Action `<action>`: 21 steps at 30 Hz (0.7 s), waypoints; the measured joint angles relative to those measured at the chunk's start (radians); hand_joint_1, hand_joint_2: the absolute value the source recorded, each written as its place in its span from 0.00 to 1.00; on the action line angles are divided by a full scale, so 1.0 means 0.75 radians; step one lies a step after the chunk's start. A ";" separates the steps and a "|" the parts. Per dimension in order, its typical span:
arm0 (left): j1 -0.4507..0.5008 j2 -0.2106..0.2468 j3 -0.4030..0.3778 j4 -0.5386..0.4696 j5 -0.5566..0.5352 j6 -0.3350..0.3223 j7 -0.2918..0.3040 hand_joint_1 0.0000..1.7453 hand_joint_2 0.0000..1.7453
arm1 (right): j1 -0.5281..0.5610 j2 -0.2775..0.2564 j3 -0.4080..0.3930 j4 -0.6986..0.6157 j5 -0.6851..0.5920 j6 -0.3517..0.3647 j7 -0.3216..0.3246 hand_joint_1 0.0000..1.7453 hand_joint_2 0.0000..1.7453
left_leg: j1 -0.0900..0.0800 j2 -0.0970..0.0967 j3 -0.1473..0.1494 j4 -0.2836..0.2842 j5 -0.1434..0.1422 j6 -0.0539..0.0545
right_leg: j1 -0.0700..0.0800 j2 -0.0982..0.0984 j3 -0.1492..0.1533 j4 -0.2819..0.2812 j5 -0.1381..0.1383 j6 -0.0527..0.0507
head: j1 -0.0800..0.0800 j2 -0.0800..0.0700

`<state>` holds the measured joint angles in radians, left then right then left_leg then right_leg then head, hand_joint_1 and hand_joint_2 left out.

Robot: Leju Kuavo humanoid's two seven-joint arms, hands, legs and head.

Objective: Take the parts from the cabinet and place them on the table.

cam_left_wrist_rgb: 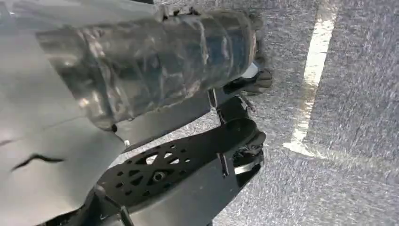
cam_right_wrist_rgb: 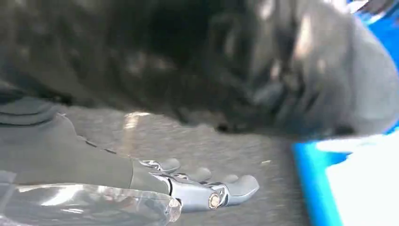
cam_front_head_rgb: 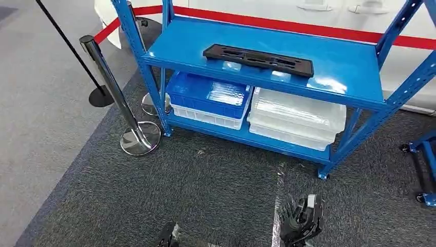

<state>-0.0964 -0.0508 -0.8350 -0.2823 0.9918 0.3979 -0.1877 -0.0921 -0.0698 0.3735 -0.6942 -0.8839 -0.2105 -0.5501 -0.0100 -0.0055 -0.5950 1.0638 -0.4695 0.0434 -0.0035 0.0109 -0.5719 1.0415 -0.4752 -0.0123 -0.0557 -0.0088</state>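
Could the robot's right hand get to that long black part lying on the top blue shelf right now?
Probably not yet. The right hand hangs low over the carpet, short of the blue rack. Nothing stands around the black part, so the way looks free once the robot steps closer.

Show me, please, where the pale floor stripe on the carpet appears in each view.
Head view: the stripe runs down the carpet, ending beside the right hand.
Left wrist view: a bright stripe crossing bare carpet.
Right wrist view: a blurred pale patch beyond the hand, probably it.
Shared landmark: the dark grey carpet.
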 joint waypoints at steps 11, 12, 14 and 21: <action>-0.008 0.010 -0.055 0.019 0.006 -0.007 0.009 0.00 0.00 | 0.028 -0.038 -0.016 -0.498 0.226 -0.159 0.031 0.00 0.00 | 0.011 0.001 0.043 -0.078 0.006 0.011 | -0.011 -0.005 -0.203 0.394 -0.160 0.058 | 0.007 0.000; -0.007 0.011 -0.059 0.021 0.007 -0.008 0.012 0.00 0.00 | 0.029 -0.041 -0.016 -0.537 0.252 -0.170 0.038 0.00 0.00 | 0.013 0.000 0.044 -0.076 0.004 0.010 | -0.016 -0.005 -0.189 0.354 -0.121 0.062 | 0.006 0.000; -0.009 0.011 -0.070 0.023 0.007 -0.011 0.017 0.00 0.00 | 0.028 -0.047 -0.016 -0.624 0.330 -0.200 0.058 0.00 0.00 | 0.019 -0.002 0.047 -0.063 -0.006 -0.001 | -0.026 -0.009 -0.089 0.135 0.006 0.071 | 0.007 0.000; -0.012 0.023 -0.090 0.033 0.004 -0.020 0.025 0.00 0.00 | 0.025 -0.051 0.008 -0.874 0.602 -0.294 0.153 0.00 0.00 | 0.016 -0.002 0.024 -0.023 -0.034 -0.046 | -0.022 -0.003 -0.032 0.003 0.026 0.019 | 0.007 0.000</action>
<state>-0.1051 -0.0336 -0.9026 -0.2579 0.9949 0.3830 -0.1690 -0.0735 -0.1083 0.3796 -1.3499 -0.4327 -0.4310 -0.4353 0.0023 -0.0070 -0.5770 1.0468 -0.4954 0.0086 -0.0204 0.0083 -0.5960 1.0435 -0.4561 0.0016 -0.0507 -0.0088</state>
